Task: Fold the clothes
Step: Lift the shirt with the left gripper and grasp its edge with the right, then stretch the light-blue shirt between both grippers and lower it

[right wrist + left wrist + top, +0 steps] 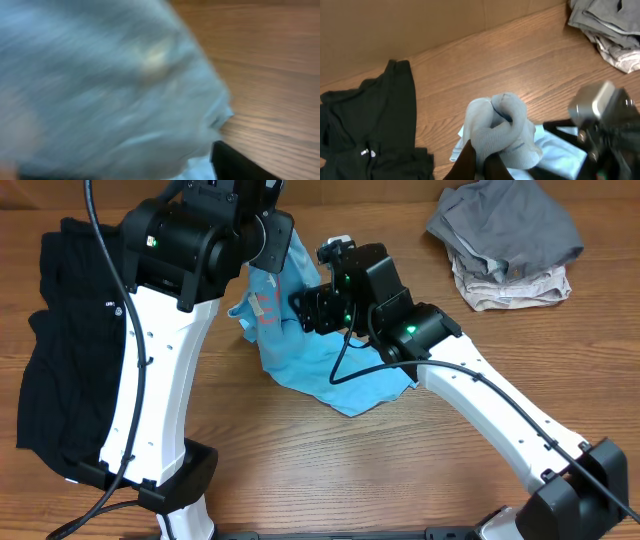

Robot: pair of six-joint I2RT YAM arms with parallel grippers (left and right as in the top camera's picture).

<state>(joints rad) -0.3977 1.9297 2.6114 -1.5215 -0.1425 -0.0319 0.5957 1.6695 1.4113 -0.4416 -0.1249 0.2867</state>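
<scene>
Closest to the lens, in the right wrist view, the light blue shirt (100, 85) is filling about the left two thirds of the frame as a soft blur. One dark finger (235, 162) of mine is showing at 5 o'clock, with wood grain behind it at 3 o'clock.

In the left wrist view, my left claw (481, 159) is pinching narrow on a bunched fold of the light blue shirt (502, 130). The cloth is bulging up above the dark fingertips, near 6 o'clock.

From overhead, the light blue shirt (300, 350) is hanging from my left claw just above the middle. Its lower part is pooling on the wooden table (400, 470) toward 6 o'clock of the lifted fold.

My right claw (308, 308) is sitting against the shirt's 3 o'clock side. It is fairly wide open and closing, not yet gripping the cloth.

A black garment (60, 350) is lying spread out at 9 o'clock of the table, well apart from the shirt. It is also showing at 8 o'clock in the left wrist view (375, 135).

A crumpled heap of grey clothes (505, 230) is resting at 1 o'clock, on top of a pale garment (510, 285). A brown cardboard wall (395, 25) is standing along the table's far edge at 12 o'clock.
</scene>
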